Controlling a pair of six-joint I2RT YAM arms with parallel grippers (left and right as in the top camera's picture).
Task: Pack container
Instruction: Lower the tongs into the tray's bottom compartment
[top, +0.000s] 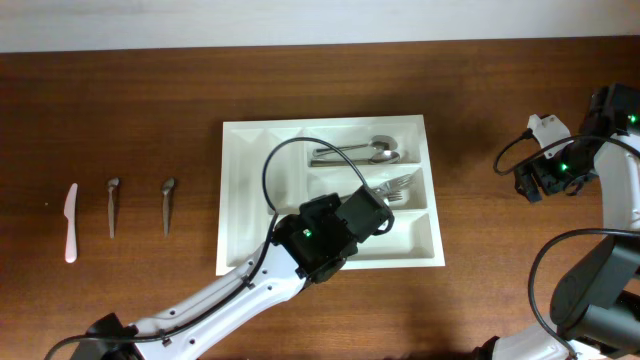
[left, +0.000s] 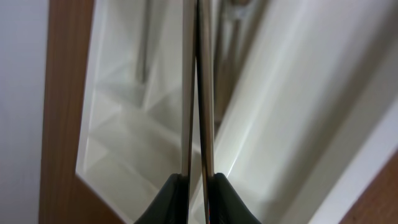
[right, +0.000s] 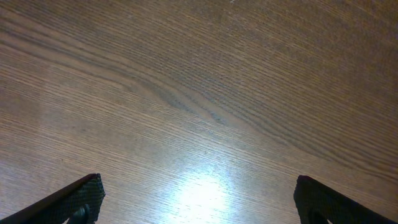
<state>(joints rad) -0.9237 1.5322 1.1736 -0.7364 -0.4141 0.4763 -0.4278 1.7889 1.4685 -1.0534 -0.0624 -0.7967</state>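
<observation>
The white container (top: 240, 200) lies at the table's middle, with spoons (top: 375, 152) in its top wide compartment and forks (top: 403, 186) in the middle one. My left gripper (top: 377, 203) is well above the container. In the left wrist view its fingers (left: 199, 177) are shut on thin metal cutlery, seen edge-on above the container's white walls (left: 124, 137). My right gripper (top: 535, 180) hovers at the far right, away from the container. In the right wrist view it (right: 199, 193) is wide open and empty over bare wood.
Left of the container lie a white plastic knife (top: 71, 222) and two small metal utensils (top: 112, 207) (top: 167, 206), side by side on the wood. The container's two narrow left compartments and bottom wide one look empty.
</observation>
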